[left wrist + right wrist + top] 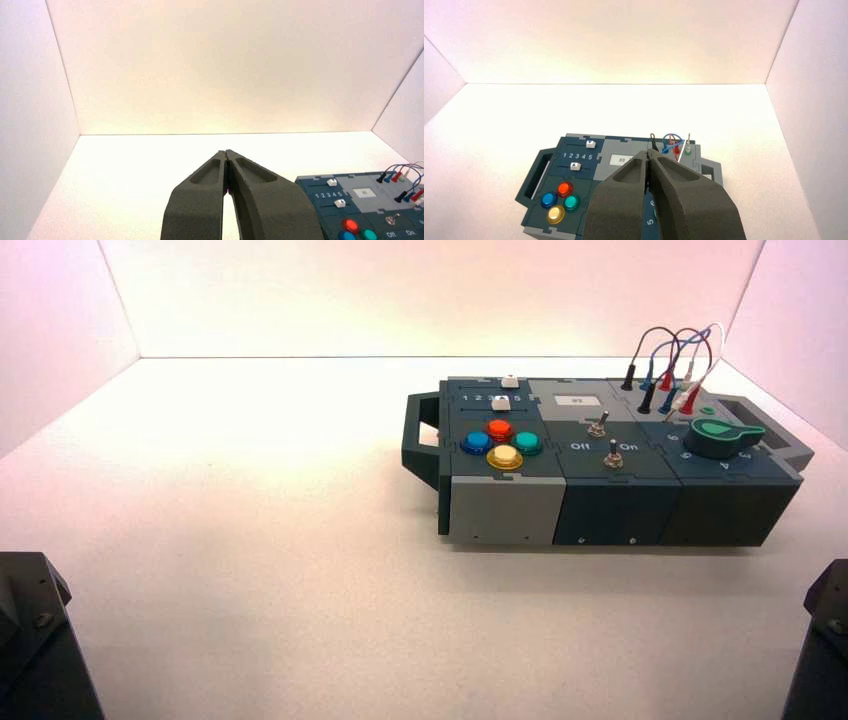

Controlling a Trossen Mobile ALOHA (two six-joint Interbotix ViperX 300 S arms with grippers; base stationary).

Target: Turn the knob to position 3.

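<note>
The knob (722, 436), a round dark-green dial with a long pointer arm, sits on the right end of the box (610, 508) in the high view, with nothing touching it. My right gripper (649, 154) is shut and empty. It hangs well short of the box and above it, and its fingers (689, 200) hide the knob in the right wrist view. My left gripper (226, 152) is shut and empty too, far to the left of the box (360, 200). Both arms sit parked at the near corners.
The box carries four coloured push buttons (501, 442), two white sliders (582, 155), two metal toggle switches (605, 440) and plugged wires (675, 365) at the back right. A handle (421, 440) sticks out on its left end. White walls close in the table.
</note>
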